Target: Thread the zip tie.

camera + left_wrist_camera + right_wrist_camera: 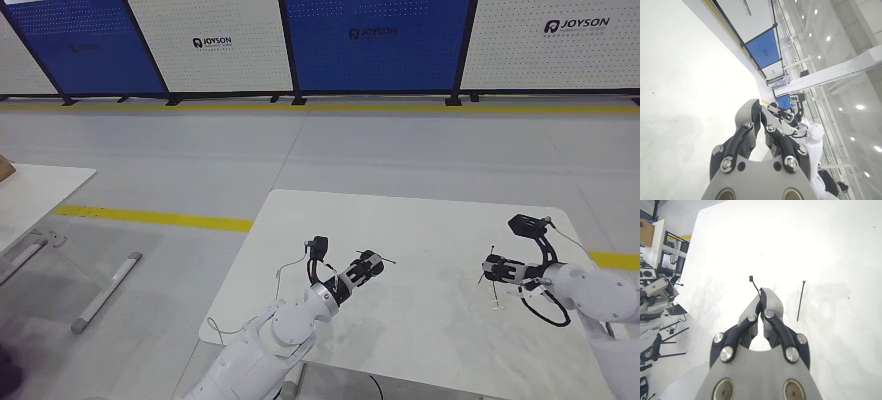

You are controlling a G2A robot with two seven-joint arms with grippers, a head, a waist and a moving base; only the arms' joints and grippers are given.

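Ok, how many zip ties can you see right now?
3: one zip tie in the left gripper, another in the right gripper, a third lying on the table beside it.

Item one: I am logging a white bench with rounded corners, standing on a pale grey floor.
Item two: a second white table is standing well apart to its left, with a cardboard box sitting on it.
Item three: a grey bar is lying on the floor between them.
Item four: a yellow line is running across the floor.
Item five: blue panels and white panels are lining the back.
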